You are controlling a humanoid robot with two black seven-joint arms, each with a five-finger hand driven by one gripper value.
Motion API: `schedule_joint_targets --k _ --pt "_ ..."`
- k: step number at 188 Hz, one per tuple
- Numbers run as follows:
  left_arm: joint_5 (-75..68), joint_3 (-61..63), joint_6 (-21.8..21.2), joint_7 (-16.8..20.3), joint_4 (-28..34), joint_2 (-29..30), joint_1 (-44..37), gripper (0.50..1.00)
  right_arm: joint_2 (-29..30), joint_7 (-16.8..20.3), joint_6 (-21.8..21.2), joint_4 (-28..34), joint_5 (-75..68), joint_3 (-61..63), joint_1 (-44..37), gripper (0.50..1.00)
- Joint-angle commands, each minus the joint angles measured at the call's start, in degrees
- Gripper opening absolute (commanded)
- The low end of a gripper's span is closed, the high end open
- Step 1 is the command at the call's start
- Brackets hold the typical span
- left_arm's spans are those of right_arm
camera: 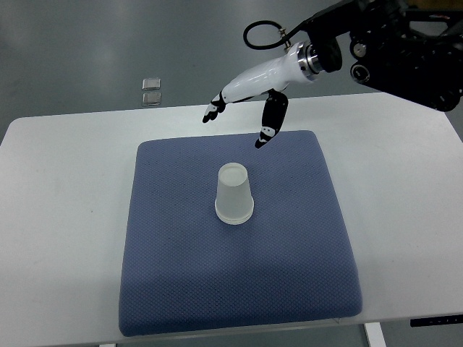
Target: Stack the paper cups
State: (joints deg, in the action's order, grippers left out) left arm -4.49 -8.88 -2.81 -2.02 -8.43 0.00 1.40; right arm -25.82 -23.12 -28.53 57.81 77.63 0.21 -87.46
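A white paper cup (234,193) stands upside down near the middle of the blue mat (173,275). It looks like a stack of cups, rim down, but I cannot tell how many. My right hand (239,119) hovers above the mat's far edge, up and to the right of the cup, well apart from it. Its fingers (213,110) are spread and its thumb (269,126) points down; it holds nothing. The left arm is out of view.
The mat lies on a white table (65,188). Two small clear square objects (151,91) lie on the floor beyond the table's far edge. The right arm's black body (405,43) fills the upper right corner.
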Motion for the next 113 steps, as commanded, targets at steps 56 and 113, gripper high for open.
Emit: schedule_joint_targets --k 56,113 --pt "0.00 0.00 0.00 0.00 -0.01 0.00 0.00 1.000 -1.60 -0.44 6.11 -10.17 -21.73 19.04 18.90 0.911" --pt "0.00 0.00 0.00 0.00 -0.01 0.00 0.00 1.000 1.91 -0.09 14.20 -12.55 -37.20 24.49 29.10 0.911"
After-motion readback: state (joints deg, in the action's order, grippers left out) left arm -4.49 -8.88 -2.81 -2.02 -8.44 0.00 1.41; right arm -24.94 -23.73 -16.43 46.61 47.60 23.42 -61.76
